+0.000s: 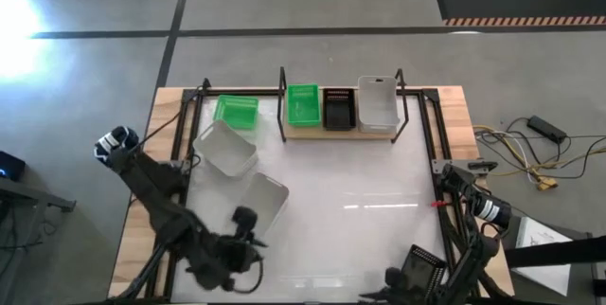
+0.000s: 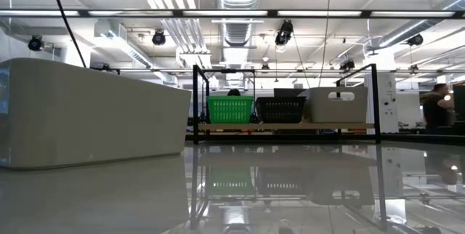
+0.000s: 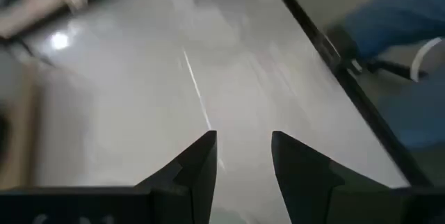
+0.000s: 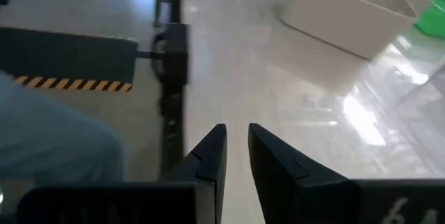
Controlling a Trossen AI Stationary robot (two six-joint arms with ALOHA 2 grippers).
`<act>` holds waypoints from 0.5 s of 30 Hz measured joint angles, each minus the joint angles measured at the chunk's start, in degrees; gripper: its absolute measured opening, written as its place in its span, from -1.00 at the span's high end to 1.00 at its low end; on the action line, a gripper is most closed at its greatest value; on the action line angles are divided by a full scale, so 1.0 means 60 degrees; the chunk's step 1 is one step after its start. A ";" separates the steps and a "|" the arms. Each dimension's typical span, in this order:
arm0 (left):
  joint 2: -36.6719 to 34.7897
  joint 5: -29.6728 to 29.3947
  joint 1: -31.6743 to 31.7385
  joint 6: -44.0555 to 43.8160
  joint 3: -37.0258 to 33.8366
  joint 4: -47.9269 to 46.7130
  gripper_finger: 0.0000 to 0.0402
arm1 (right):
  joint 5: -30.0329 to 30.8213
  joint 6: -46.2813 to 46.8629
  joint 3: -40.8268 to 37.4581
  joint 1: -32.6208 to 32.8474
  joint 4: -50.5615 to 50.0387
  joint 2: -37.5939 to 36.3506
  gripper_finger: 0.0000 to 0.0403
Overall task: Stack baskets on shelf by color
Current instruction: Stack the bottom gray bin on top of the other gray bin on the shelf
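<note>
High view is showing me the shelf [image 1: 312, 133] at the far edge of the table, carrying one green basket [image 1: 303, 103], one black mesh basket [image 1: 339, 109] and one white-grey basket [image 1: 377, 104] side by side. Off the shelf, toward its left end, a second green basket [image 1: 236, 111] is sitting on the table, with two white-grey bins [image 1: 225, 147] [image 1: 266, 198] lying nearer to me from it.

I am reading the left gripper [image 3: 242, 156] as part-open and empty, hanging over bare tabletop well short of the shelf. The right gripper [image 4: 236, 144] is standing narrower, also empty, near the table edge far from the shelf.

Risks I am watching: the two loose white-grey bins are lying askew, so a narrow grab could pinch one wall and tip it. The shelf's upright posts are crowding the approach; a carried bin could clip one.

Low view is giving me basket heights on the shelf and one big bin [image 2: 87, 114] blocking the foreground; only the high view is showing both arms.
</note>
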 joint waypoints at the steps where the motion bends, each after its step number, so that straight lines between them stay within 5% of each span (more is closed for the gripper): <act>1: 0.0028 -0.0007 -0.0193 -0.0725 -0.0096 -0.0272 0.39 | 0.0010 -0.0142 0.0051 0.0073 0.0006 -0.0001 0.73; 5: 0.0065 0.0160 -0.0738 -0.4453 -0.0397 -0.2124 0.39 | 0.0204 -0.0400 0.0117 0.0166 -0.0008 -0.0001 0.73; 10: 0.0016 0.1509 -0.1010 -0.9160 -0.0925 -0.4762 0.39 | 0.0353 -0.0397 0.0070 0.0118 -0.0025 -0.0001 0.73; 15: -0.0008 0.2640 -0.1009 -1.0542 -0.2278 -0.4371 0.39 | 0.0411 -0.0395 0.0068 0.0075 -0.0016 -0.0001 0.73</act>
